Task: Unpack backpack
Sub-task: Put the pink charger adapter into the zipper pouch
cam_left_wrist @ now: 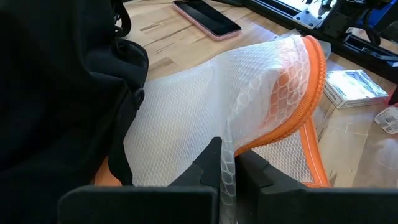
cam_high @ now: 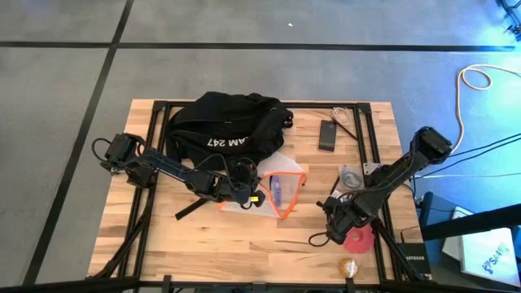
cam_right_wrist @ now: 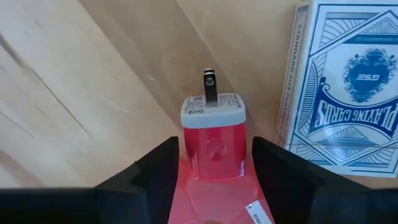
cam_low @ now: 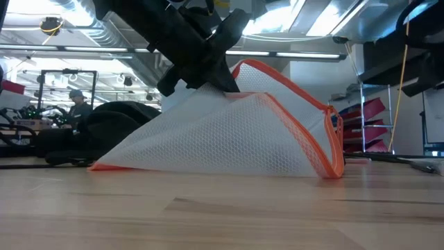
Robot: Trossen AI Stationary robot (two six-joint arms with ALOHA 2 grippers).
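The left gripper (cam_left_wrist: 227, 180) is clamped on the white mesh of an orange-edged pouch (cam_high: 281, 194) at mid-table, lifting it into a tent. The right gripper (cam_right_wrist: 214, 163), part open, has a red plug adapter (cam_right_wrist: 213, 134) between its fingers, beside a card box (cam_right_wrist: 345, 87). The backpack (cam_high: 228, 124) lies at the back, left of centre, a phone (cam_high: 327, 134) to its right.

L claw (cam_left_wrist: 228, 180) pinched tight, arm stretched low, R claw (cam_right_wrist: 214, 165) part-spread, arm angled down
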